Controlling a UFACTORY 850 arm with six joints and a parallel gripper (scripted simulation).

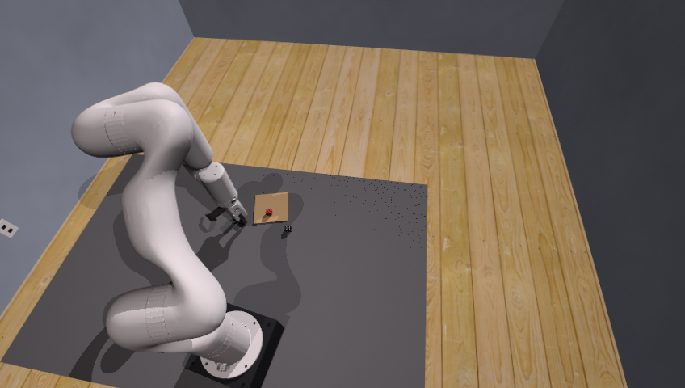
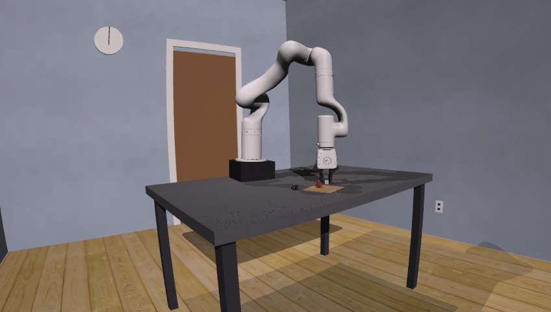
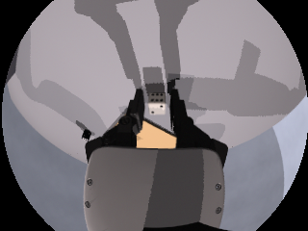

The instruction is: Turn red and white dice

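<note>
From high above, the top view looks steeply down over the rectangular dark-grey table [image 1: 355, 269] [image 2: 247, 201]; the exterior view faces it from farther off, slightly above. Both share the square tan mat [image 1: 279, 201] [image 2: 328, 188]. The wrist view looks closely past the black-fingered gripper [image 1: 242, 218] [image 2: 325, 181] [image 3: 156, 96].

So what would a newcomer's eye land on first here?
Probably the big white arm, arching over the dark table. After that, the small red die, bright on the tan mat. The brown door behind the table also stands out.
</note>
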